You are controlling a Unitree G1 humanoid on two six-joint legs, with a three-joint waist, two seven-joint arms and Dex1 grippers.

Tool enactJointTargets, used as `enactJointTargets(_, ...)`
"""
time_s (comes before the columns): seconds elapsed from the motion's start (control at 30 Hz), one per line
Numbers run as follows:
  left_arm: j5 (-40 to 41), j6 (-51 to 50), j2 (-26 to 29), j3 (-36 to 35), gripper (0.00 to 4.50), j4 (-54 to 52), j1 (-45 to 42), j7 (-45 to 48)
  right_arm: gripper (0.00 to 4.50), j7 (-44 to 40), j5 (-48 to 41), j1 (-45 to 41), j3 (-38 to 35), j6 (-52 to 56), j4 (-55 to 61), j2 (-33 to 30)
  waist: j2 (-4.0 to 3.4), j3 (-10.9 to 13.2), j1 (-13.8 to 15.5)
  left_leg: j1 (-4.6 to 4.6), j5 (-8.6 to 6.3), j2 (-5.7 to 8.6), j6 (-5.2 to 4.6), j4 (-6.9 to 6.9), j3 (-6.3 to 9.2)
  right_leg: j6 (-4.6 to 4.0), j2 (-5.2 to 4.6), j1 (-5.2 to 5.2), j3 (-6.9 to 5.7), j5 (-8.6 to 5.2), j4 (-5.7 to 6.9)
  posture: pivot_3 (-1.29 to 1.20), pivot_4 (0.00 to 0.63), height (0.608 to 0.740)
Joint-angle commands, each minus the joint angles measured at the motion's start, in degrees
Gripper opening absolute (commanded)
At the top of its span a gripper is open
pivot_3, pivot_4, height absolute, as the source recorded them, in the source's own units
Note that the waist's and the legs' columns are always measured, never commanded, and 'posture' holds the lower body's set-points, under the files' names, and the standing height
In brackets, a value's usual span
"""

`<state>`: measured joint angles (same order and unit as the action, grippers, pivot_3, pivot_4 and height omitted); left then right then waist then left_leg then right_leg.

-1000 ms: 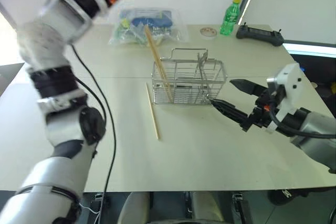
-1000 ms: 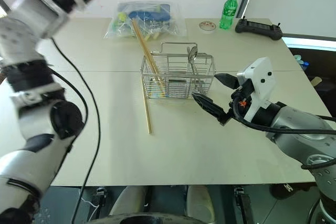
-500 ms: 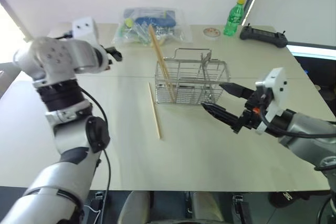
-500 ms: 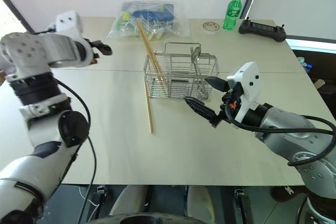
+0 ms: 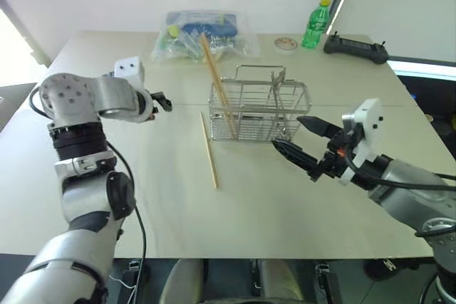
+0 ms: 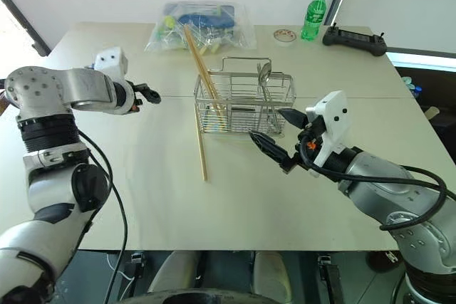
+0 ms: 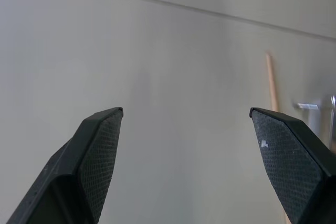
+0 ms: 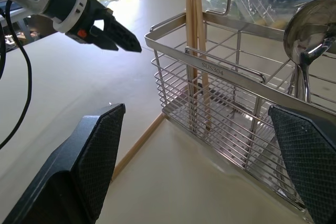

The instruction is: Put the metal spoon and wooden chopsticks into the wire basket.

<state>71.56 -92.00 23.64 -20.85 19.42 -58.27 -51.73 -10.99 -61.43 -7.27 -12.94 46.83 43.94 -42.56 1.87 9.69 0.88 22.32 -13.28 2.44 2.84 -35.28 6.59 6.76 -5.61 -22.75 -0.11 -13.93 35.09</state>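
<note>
I see the metal spoon (image 6: 262, 75) and wooden chopsticks (image 6: 201, 76) already standing in the wire basket (image 6: 244, 102), the chopsticks leaning against its rim because they are much longer than the basket. Another chopstick (image 6: 201, 149) lies flat on the worktop (image 6: 214, 204) just beside the basket, so I judge it is the last piece. My left gripper (image 5: 161, 100) and right gripper (image 6: 273, 133) both have fingers apart and hold nothing, the left one hovering near this chopstick.

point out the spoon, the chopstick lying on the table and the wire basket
metal spoon (image 8: 308, 20) right wrist view, on its bowl
chopstick on the table (image 5: 209, 153) left eye view, mid shaft
wire basket (image 6: 244, 78) right eye view, top rim
</note>
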Motion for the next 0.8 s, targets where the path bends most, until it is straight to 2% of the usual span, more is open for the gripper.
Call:
enactJointTargets(0.03,4.4,-0.5,0.4,1.1,4.07,1.7,-2.7,-4.5,4.5,0.4,1.6,-1.0,0.7,-1.9,2.0,1.3,0.0,0.0,-0.1,0.0,0.0,0.01,0.0,-0.02,-0.01,0.0,0.0,0.0,0.0,0.0,0.0,0.0,0.15,0.721)
enactJointTargets(0.27,-8.1,0.6,-4.4,-1.2,4.07,8.9,-7.7,-0.8,4.5,0.3,2.6,-1.1,0.4,-2.4,1.6,1.9,-0.01,0.0,-0.1,-0.01,0.02,0.12,0.02,0.02,-0.05,-0.02,0.01,0.0,0.01,0.01,-0.02,0.0,0.15,0.721)
enactJointTargets(0.5,-21.8,4.9,-7.3,2.9,4.07,14.7,-9.4,10.3,4.5,1.7,3.3,-0.4,0.5,-2.7,2.5,3.4,-0.01,0.0,-0.1,0.0,0.02,0.11,0.02,0.06,-0.09,-0.02,0.01,-0.02,0.01,0.0,-0.04,0.0,0.15,0.721)
enactJointTargets(0.8,-35.5,15.6,-8.9,5.9,4.07,28.5,-16.9,25.0,4.5,3.4,4.3,1.9,0.3,-3.0,4.3,5.2,0.0,0.0,-0.1,0.05,0.01,0.11,0.01,0.07,-0.11,-0.01,0.01,-0.03,0.0,0.0,-0.13,0.0,0.15,0.721)
